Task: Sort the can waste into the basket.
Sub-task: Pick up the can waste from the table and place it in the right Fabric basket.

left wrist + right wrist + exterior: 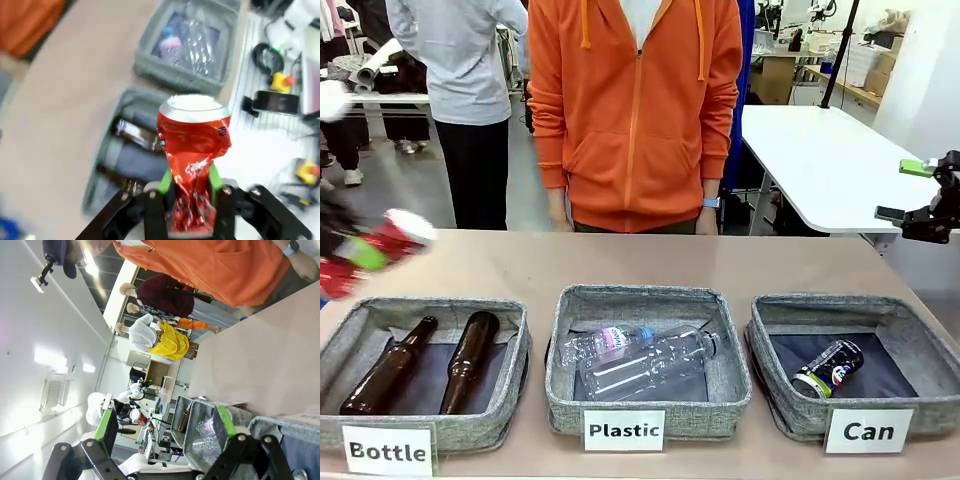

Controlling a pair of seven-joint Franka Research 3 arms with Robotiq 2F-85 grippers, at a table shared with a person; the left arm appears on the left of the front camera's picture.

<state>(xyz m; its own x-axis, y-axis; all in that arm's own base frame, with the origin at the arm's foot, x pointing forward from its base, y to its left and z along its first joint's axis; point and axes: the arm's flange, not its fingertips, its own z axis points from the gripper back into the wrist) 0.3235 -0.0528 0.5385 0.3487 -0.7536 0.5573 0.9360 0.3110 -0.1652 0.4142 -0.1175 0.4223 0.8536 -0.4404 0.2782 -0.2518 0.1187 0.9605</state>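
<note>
My left gripper (362, 255) hangs above the table's left edge, blurred, shut on the crushed red can (398, 233). The left wrist view shows that red can (194, 137) upright, silver top up, pinched at its lower half in my left gripper (190, 180), with the bottle basket below it. A black can (830, 367) with a silver top lies inside the grey basket labelled "Can" (775, 375) at the front right. My right gripper (908, 190) is raised at the right edge, open and holding nothing; in its own view the right gripper (166, 427) has wide jaws pointing sideways across the table.
The "Bottle" basket (515, 360) at the front left holds two brown glass bottles. The "Plastic" basket (735, 375) in the middle holds clear plastic bottles. A person in an orange hoodie (635, 110) stands at the far side, arms down. Bare tabletop lies behind the baskets.
</note>
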